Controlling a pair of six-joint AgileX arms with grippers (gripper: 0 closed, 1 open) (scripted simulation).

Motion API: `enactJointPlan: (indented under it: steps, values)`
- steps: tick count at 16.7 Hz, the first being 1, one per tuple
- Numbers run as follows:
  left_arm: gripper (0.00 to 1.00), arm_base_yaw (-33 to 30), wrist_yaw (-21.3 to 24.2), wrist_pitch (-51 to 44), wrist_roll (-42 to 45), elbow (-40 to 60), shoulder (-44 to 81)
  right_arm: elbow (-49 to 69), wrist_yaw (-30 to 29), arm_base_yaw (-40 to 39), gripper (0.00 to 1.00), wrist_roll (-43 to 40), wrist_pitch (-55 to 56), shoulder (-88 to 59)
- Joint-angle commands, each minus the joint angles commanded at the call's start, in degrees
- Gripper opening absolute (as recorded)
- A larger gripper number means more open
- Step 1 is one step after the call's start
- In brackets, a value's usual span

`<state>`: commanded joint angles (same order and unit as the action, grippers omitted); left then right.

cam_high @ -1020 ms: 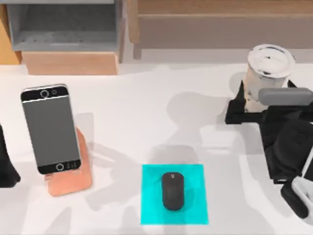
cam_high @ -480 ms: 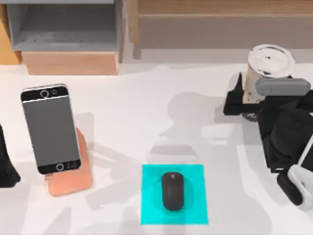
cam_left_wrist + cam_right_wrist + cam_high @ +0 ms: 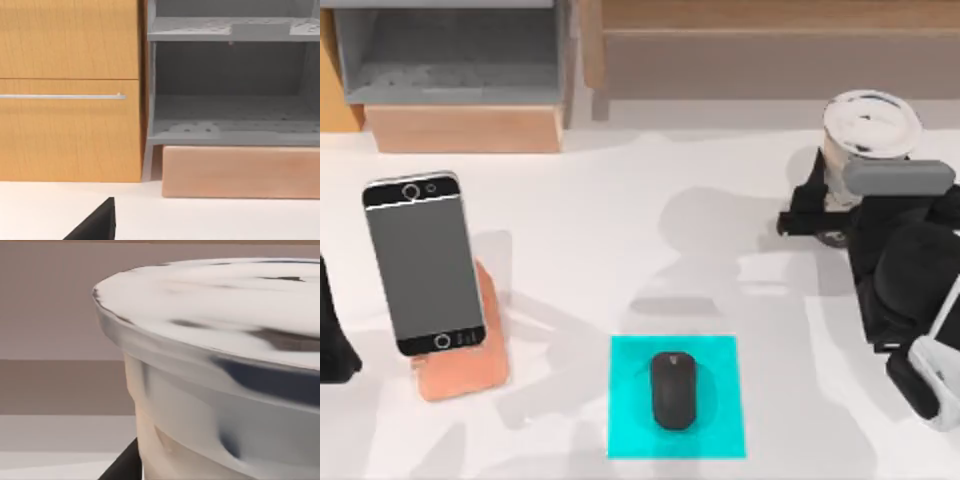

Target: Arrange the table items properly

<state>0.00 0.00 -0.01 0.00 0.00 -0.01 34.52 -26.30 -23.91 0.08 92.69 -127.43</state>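
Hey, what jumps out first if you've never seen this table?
The right gripper at the table's far right, fingers around the cup. Then the phone leaning on its stand at left, and the mouse on a cyan mat front centre.

You are looking at no readable text, brand, number or sign anywhere: the smartphone (image 3: 423, 263) at centre left is showing a blank grey screen, and the cup (image 3: 869, 140) lid at upper right is carrying only dark smudges.
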Motion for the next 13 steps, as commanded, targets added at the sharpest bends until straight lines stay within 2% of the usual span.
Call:
enactJointPlan:
  steps: [4, 13]
  values:
    - [1.0, 0.0, 0.0, 0.0, 0.0, 0.0, 0.0, 0.0, 0.0, 0.0, 0.02, 0.0, 0.0, 0.0]
    - [1.0, 0.0, 0.0, 0.0, 0.0, 0.0, 0.0, -0.08, -0.02, -0.07, 0.0, 0.07, 0.0, 0.13]
